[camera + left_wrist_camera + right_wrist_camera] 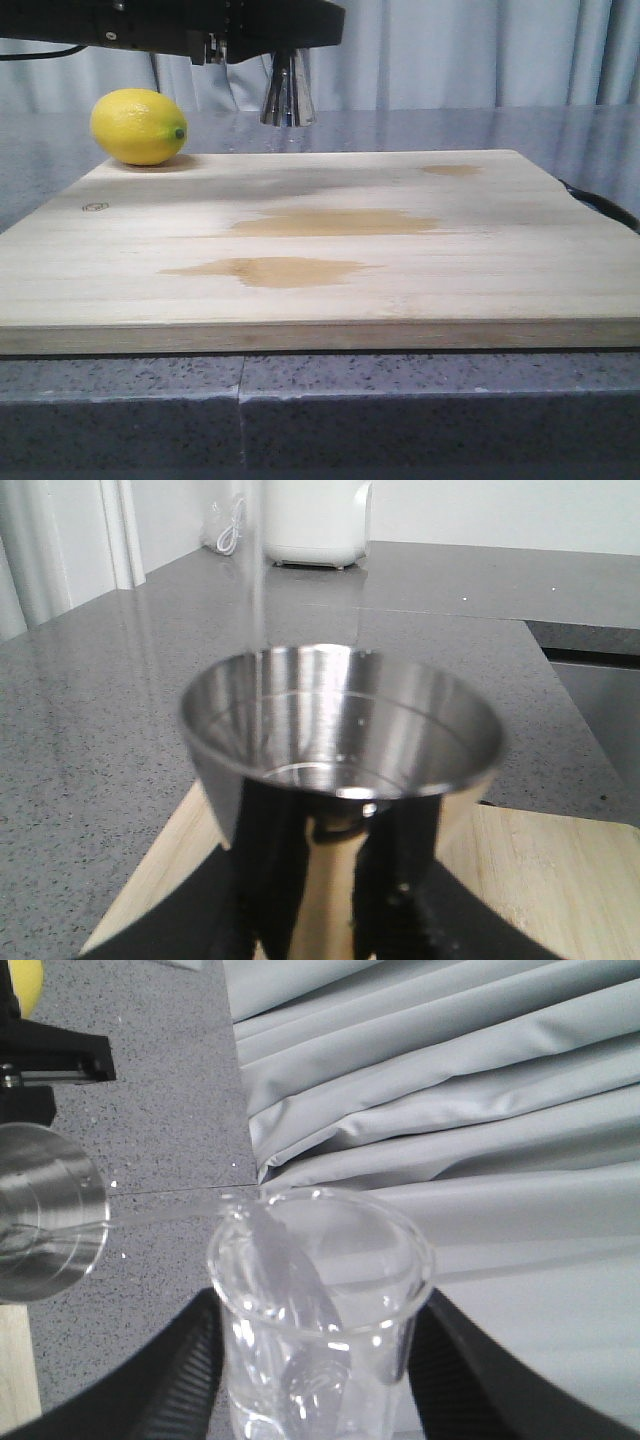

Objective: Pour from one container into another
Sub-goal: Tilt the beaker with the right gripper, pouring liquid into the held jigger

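The steel jigger (pixel 288 95) hangs above the far edge of the wooden board, with only its lower cone showing under the left arm. My left gripper (pixel 335 880) is shut on the jigger's narrow waist, and its upper cup (pixel 340 730) faces up with a little clear liquid inside. My right gripper (pixel 320 1360) is shut on the clear glass beaker (pixel 320 1290), which is tipped toward the jigger (pixel 45 1215). A thin clear stream (pixel 160 1218) runs from the beaker's lip into the jigger's cup. In the front view the beaker and the right gripper are out of sight.
A yellow lemon (pixel 138 126) lies at the far left corner of the wooden board (pixel 480 300), which carries damp stains (pixel 290 270). Grey stone counter surrounds the board. A curtain hangs behind, a white appliance (pixel 315 520) stands at the counter's back, and a black cable (pixel 600 205) lies at the right.
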Tool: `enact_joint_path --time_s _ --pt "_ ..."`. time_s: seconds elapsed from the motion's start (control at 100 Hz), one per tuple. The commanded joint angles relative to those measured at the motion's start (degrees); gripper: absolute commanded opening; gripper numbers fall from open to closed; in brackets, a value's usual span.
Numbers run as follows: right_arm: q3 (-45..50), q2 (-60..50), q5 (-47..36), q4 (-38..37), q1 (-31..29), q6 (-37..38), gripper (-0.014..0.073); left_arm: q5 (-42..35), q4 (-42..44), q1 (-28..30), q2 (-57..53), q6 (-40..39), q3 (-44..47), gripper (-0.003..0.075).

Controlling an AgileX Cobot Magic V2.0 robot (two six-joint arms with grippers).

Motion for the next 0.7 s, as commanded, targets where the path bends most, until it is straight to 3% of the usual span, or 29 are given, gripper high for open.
enact_joint_path --time_s 0.0,0.69 --pt "-2.27 -1.76 -3.14 -3.01 -0.08 -0.35 0.031 5.57 -5.21 -0.52 -3.27 -0.39 -1.75 0.0199" --pt "-2.27 -1.76 -3.64 -5.32 -0.08 -0.35 0.031 5.57 -5.21 -0.52 -3.27 -0.39 -1.75 0.0199"
